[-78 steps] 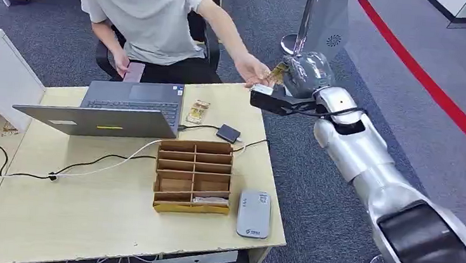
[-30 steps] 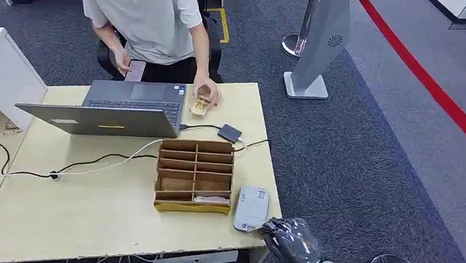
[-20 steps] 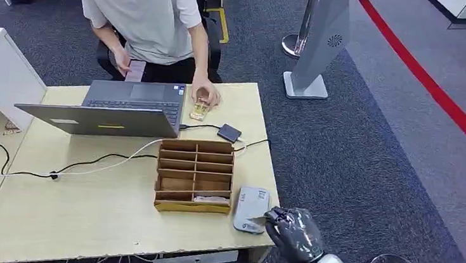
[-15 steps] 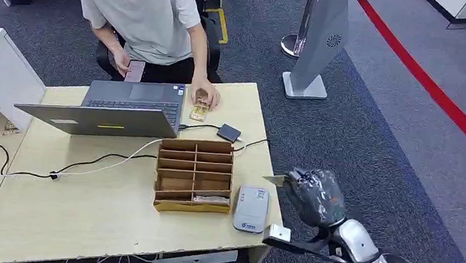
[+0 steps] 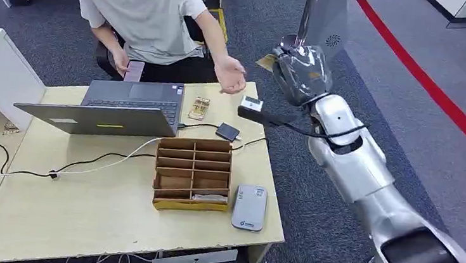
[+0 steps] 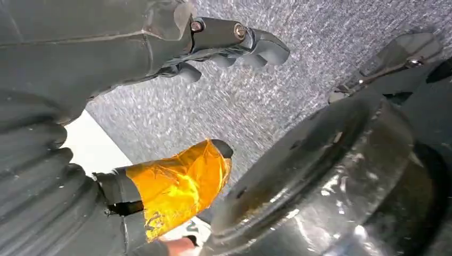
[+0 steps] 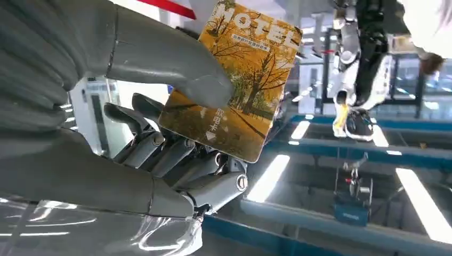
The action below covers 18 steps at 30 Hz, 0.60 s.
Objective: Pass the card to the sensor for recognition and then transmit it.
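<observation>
My right hand (image 5: 300, 70) is raised past the table's far right corner and pinches a card (image 5: 266, 62) between thumb and fingers. The right wrist view shows the card (image 7: 234, 80) close up: an orange autumn-tree picture headed "HOTEL", under my thumb (image 7: 176, 69). A seated person's open hand (image 5: 230, 79), palm up, hovers just left of the card, a short gap away. The grey card sensor (image 5: 250, 207) lies flat near the table's front right corner. My left hand (image 6: 80, 53) hangs over the carpet, fingers apart and holding nothing, its thumb (image 6: 181, 178) wrapped in orange tape.
A cardboard divider box (image 5: 193, 176) stands beside the sensor. An open laptop (image 5: 118, 109), trailing cables, a small dark adapter (image 5: 228, 132) and a little pile of cards (image 5: 198, 109) occupy the wooden table (image 5: 82, 220). A grey sign stand (image 5: 322, 18) rises behind my right hand.
My right hand has swung up from beside the sensor at the table's front to the far corner, carrying the card. The person's hand left the card pile and turned palm up.
</observation>
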Each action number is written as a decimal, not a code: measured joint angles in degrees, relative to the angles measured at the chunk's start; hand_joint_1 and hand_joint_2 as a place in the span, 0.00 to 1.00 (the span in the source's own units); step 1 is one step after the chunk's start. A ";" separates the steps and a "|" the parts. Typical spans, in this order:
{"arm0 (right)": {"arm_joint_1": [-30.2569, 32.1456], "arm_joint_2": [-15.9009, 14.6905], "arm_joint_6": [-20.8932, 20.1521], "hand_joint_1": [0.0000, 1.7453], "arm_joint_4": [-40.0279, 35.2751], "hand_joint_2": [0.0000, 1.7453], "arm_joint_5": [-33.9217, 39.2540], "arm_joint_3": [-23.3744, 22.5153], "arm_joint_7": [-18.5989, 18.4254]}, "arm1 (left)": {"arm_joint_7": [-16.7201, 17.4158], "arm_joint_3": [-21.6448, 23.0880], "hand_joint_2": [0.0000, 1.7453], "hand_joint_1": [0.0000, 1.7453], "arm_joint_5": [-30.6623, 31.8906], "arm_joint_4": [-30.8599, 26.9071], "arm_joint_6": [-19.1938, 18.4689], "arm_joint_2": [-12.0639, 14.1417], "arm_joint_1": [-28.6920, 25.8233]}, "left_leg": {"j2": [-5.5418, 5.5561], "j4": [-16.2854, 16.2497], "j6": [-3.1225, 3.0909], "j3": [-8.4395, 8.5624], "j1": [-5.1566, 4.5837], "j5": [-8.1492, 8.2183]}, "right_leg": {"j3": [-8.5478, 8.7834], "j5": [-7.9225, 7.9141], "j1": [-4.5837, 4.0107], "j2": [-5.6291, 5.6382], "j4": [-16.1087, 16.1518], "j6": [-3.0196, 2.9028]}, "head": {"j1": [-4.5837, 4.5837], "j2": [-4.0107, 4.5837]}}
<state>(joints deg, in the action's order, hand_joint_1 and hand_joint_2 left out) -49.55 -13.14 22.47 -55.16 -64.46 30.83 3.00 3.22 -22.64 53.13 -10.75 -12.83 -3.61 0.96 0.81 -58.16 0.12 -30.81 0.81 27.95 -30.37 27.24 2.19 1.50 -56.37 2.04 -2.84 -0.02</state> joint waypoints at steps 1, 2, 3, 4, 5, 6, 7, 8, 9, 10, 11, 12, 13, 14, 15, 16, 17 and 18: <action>-2.13 1.48 -0.73 1.00 2.80 1.00 0.13 0.93 -0.73 | -0.44 0.02 1.00 0.00 0.31 0.00 -1.12 0.07 0.08 | 0.03 0.00 0.02 -0.02 0.00 -0.02 | -0.03 0.00 0.00 -0.02 -0.03 0.00 | 0.00 0.00; -4.02 3.03 -1.23 1.00 5.53 1.00 0.59 1.58 -1.38 | -0.59 0.11 1.00 0.00 0.85 0.00 -2.38 0.13 0.19 | 0.04 0.00 0.07 -0.03 0.00 -0.05 | -0.06 0.00 0.00 -0.02 -0.04 0.00 | 0.00 0.00; -5.57 4.34 -1.47 1.00 7.65 1.00 1.18 2.04 -1.86 | -0.66 0.33 1.00 0.00 1.27 0.00 -3.15 0.18 0.23 | 0.04 0.00 0.07 -0.05 0.01 -0.05 | -0.08 0.00 0.00 -0.02 -0.06 0.00 | 0.00 0.00; -6.82 5.72 -1.53 1.00 9.77 1.00 1.53 2.41 -2.36 | -0.66 0.52 1.00 0.00 1.62 0.00 -3.48 0.17 0.24 | 0.04 0.00 0.08 -0.07 0.01 -0.05 | -0.09 0.00 0.00 -0.02 -0.06 0.00 | 0.00 0.00; -7.91 6.79 -1.56 1.00 11.37 1.00 1.75 2.70 -2.63 | -0.66 0.72 1.00 0.00 1.73 0.00 -3.59 0.15 0.24 | 0.04 0.00 0.08 -0.07 0.01 -0.05 | -0.10 0.00 0.00 -0.02 -0.06 0.00 | 0.00 0.00; -8.78 7.98 -1.53 1.00 13.17 1.00 2.10 3.11 -2.67 | -0.68 0.83 1.00 0.00 1.71 0.00 -3.61 0.13 0.24 | 0.05 0.00 0.08 -0.08 0.01 -0.05 | -0.11 0.00 0.00 -0.02 -0.05 0.00 | 0.00 0.00; -9.27 8.73 -1.47 1.00 14.34 1.00 2.12 3.35 -2.65 | -0.72 0.83 1.00 0.00 1.68 0.00 -3.61 0.09 0.24 | 0.05 0.00 0.08 -0.09 0.01 -0.05 | -0.11 0.00 0.00 -0.03 -0.05 0.00 | -0.02 0.00; -9.61 9.43 -1.36 1.00 15.47 1.00 2.12 3.55 -2.52 | -0.77 0.83 1.00 0.00 1.68 0.00 -3.50 0.07 0.23 | 0.05 0.00 0.08 -0.09 0.01 -0.05 | -0.11 0.00 0.00 -0.03 -0.05 0.00 | -0.02 0.00; -9.81 9.99 -1.12 1.00 16.42 1.00 2.12 3.79 -2.32 | -0.77 0.85 1.00 0.00 1.68 0.00 -3.09 0.04 0.23 | 0.05 0.00 0.08 -0.10 0.01 -0.05 | -0.12 0.00 0.01 -0.03 -0.05 0.00 | -0.02 0.00; -9.87 10.41 -0.86 1.00 17.15 1.00 2.12 3.94 -2.17 | -0.77 0.85 1.00 0.00 1.68 0.00 -2.67 0.04 0.23 | 0.06 0.00 0.08 -0.10 0.01 -0.05 | -0.12 0.00 0.00 -0.04 -0.04 0.00 | -0.02 0.00; -9.85 10.83 -0.57 1.00 18.01 1.00 2.16 4.25 -1.84 | -0.77 0.87 1.00 0.00 1.73 0.00 -2.19 0.07 0.23 | 0.06 0.00 0.08 -0.11 0.00 -0.05 | -0.12 0.00 0.01 -0.04 -0.04 0.00 | -0.02 0.00; -9.74 11.18 -0.36 0.00 18.68 1.00 2.29 4.44 -1.36 | -0.77 0.87 1.00 0.00 1.86 0.00 -1.82 0.07 0.23 | 0.07 0.00 0.08 -0.13 0.00 -0.05 | -0.14 0.00 0.01 -0.05 -0.04 0.00 | 0.00 0.00; -9.54 11.42 -0.09 0.00 19.25 1.00 2.66 4.70 -0.97 | -0.72 0.87 1.00 0.00 1.90 0.00 -1.66 0.11 0.23 | 0.08 0.00 0.08 -0.16 0.00 -0.05 | -0.17 0.00 0.01 -0.06 -0.04 0.00 | -0.02 0.00; -9.21 11.61 0.24 0.00 19.60 1.00 2.80 4.84 -0.59 | -0.70 0.87 1.00 0.00 1.90 0.00 -1.69 0.15 0.22 | 0.09 -0.01 0.08 -0.17 0.00 -0.05 | -0.17 0.00 0.01 -0.07 -0.04 0.00 | -0.02 0.00; -8.82 11.83 0.80 0.00 19.88 1.00 2.86 5.03 -0.14 | -0.51 0.87 1.00 0.00 1.99 0.00 -1.73 0.24 0.22 | 0.09 -0.01 0.08 -0.18 0.00 -0.05 | -0.18 0.00 0.01 -0.07 -0.04 0.00 | -0.02 0.00; -8.43 12.05 1.20 0.00 20.08 1.00 2.84 5.23 0.30 | -0.44 0.87 1.00 0.00 2.08 0.00 -1.77 0.26 0.21 | 0.08 -0.01 0.08 -0.18 0.00 -0.05 | -0.19 0.00 0.01 -0.06 -0.04 0.00 | -0.02 0.00; -7.95 12.34 1.70 0.00 20.28 1.00 2.82 5.52 0.74 | -0.44 0.87 1.00 0.00 2.08 0.00 -1.80 0.26 0.23 | 0.08 -0.01 0.08 -0.17 0.00 -0.05 | -0.19 0.00 0.01 -0.06 -0.04 0.00 | 0.00 0.00; -7.30 12.60 2.18 0.00 20.43 1.00 2.80 5.91 1.05 | -0.35 0.87 1.00 0.00 1.99 0.00 -1.77 0.28 0.25 | 0.08 -0.01 0.08 -0.17 0.01 -0.05 | -0.20 0.00 0.00 -0.06 -0.04 0.00 | 0.00 0.00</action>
<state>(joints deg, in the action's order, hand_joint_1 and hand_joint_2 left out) -56.85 -0.55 24.66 -34.73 -61.66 36.74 4.05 2.86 -21.77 55.12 -10.75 -14.60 -3.32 1.20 0.89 -58.17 0.20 -30.98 0.82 27.91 -30.56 27.24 2.19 1.44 -56.41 2.04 -2.84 -0.02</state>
